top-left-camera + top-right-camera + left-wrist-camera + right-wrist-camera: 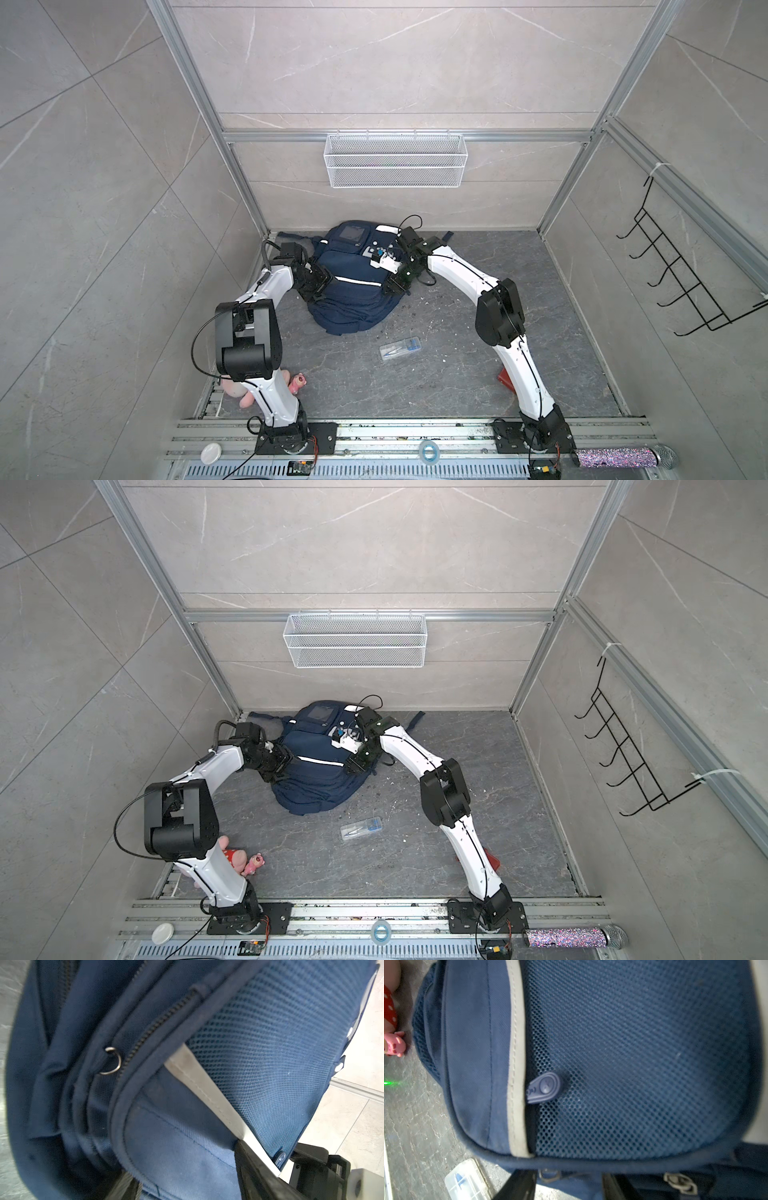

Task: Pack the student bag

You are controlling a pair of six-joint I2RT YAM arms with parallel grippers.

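The student bag (353, 299) (316, 783), navy with white stripes, lies flat on the dark floor near the back wall. My left gripper (321, 290) (277, 771) presses against its left side. In the left wrist view the left gripper (185, 1159) has its jaws apart, with the bag's (270, 1043) plain front panel filling the gap beside a white stripe (199, 1088). My right gripper (395, 286) (355, 766) is at the bag's right side. In the right wrist view the right gripper (566, 1174) also has its jaws apart, over the bag's (633, 1043) edge with a metal ring (548, 1176) between them.
A clear plastic case (400, 349) (360, 828) (467, 1180) with pens lies in front of the bag. A pink plush toy (297, 382) (253, 864) sits by the left arm's base. A red object (505, 379) lies behind the right arm. A wire basket (395, 160) hangs on the back wall.
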